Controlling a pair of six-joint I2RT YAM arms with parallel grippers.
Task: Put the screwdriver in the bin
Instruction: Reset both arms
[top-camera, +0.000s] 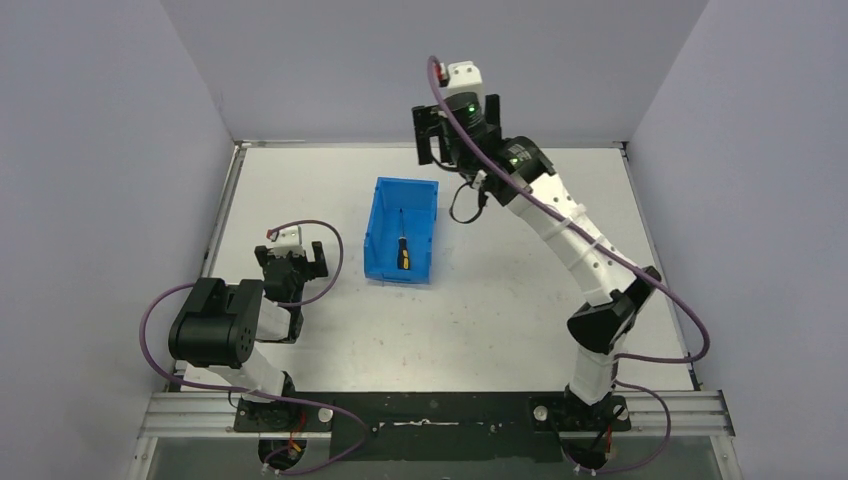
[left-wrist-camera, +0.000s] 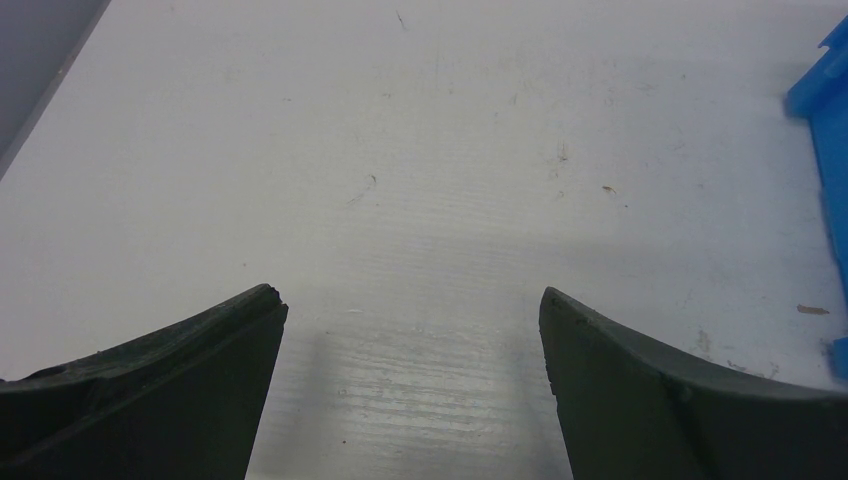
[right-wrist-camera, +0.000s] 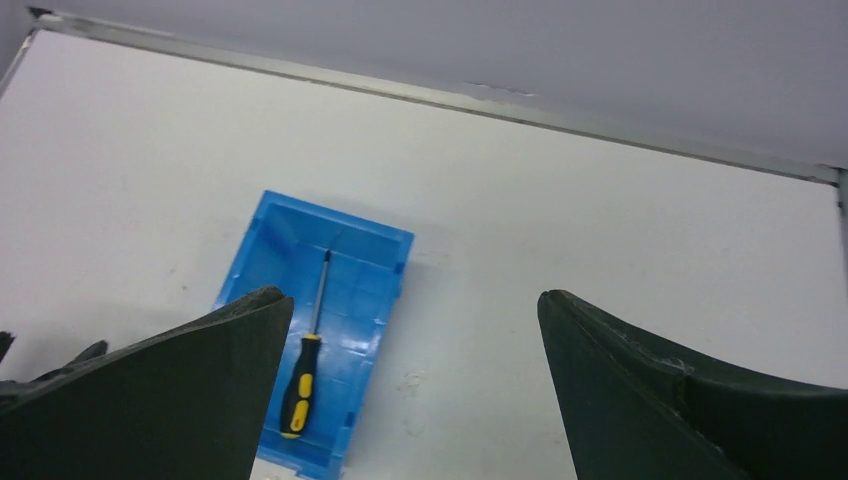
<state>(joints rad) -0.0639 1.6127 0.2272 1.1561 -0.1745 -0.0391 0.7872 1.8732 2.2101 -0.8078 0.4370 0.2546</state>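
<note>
The blue bin (top-camera: 381, 238) stands in the middle of the white table. The screwdriver (top-camera: 403, 252), yellow-and-black handle toward me and thin shaft pointing away, lies flat inside it. In the right wrist view the bin (right-wrist-camera: 372, 300) and the screwdriver (right-wrist-camera: 300, 384) show between my fingers, close to the left one. My right gripper (top-camera: 437, 152) is open and empty, raised high behind the bin's far right corner. My left gripper (top-camera: 296, 262) is open and empty, low over the table left of the bin; a bin corner (left-wrist-camera: 828, 120) shows at that view's right edge.
Grey walls enclose the table on three sides, with a metal rail (top-camera: 430, 144) along the far edge. The arm bases sit on a black plate (top-camera: 430, 410) at the near edge. Purple cables loop off both arms.
</note>
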